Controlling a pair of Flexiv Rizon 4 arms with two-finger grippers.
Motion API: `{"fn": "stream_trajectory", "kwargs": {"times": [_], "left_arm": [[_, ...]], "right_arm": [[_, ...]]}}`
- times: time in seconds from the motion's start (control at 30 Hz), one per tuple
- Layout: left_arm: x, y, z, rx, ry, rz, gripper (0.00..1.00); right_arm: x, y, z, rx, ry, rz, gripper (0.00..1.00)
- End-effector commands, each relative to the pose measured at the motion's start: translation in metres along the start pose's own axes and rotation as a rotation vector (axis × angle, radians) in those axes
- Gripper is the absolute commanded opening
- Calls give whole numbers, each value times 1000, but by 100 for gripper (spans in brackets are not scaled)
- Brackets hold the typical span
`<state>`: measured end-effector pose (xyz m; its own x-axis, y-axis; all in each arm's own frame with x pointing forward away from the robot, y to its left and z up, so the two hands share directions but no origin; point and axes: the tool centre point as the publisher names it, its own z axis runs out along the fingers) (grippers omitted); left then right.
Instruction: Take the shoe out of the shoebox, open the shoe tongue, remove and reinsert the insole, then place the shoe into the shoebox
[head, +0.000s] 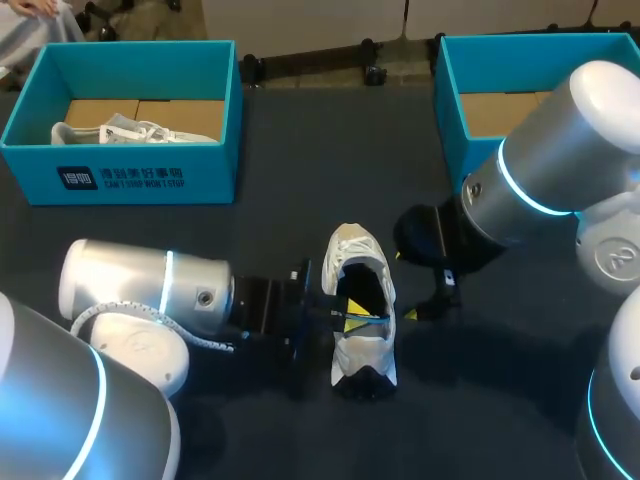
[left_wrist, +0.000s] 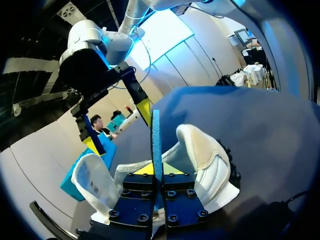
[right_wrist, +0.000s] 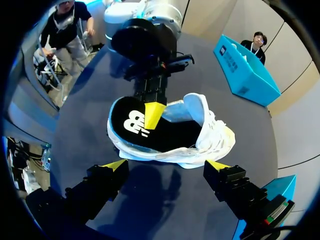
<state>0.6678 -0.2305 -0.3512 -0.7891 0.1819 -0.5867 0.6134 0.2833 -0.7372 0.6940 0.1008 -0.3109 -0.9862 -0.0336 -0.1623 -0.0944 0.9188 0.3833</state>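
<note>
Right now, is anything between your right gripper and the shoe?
Nothing visible. The right gripper is open beside the shoe, bare table between them; the left gripper holds the insole from the left side.

White shoe (head: 362, 345) upright mid-table, black insole (head: 368, 287) inside; open teal shoebox (head: 455, 100) far right.

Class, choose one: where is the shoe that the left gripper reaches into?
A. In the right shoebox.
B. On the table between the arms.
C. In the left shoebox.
B: the shoe lies on the table between the left gripper, pinching its insole, and the open right gripper.
</note>
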Motion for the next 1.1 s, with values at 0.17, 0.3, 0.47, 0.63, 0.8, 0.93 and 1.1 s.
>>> {"fn": "stream_trajectory", "kwargs": {"times": [0.17, 0.3, 0.47, 0.63, 0.8, 0.93, 1.1], "left_arm": [[-5, 14, 11, -16, 19, 6, 0], [-7, 4, 3, 0, -4, 1, 28], [-8, -8, -6, 24, -21, 1, 36], [-6, -17, -10, 46, -21, 4, 34], [-1, -16, -6, 47, 2, 4, 0], [1, -9, -1, 41, 18, 19, 0], [5, 8, 5, 20, 37, 34, 0]], "right_arm": [[1, 0, 0, 2, -2, 1, 100], [1, 0, 0, 2, -2, 1, 100], [1, 0, 0, 2, -2, 1, 100], [1, 0, 0, 2, -2, 1, 100], [1, 0, 0, 2, -2, 1, 100], [1, 0, 0, 2, -2, 1, 100], [1, 0, 0, 2, -2, 1, 100]]}}
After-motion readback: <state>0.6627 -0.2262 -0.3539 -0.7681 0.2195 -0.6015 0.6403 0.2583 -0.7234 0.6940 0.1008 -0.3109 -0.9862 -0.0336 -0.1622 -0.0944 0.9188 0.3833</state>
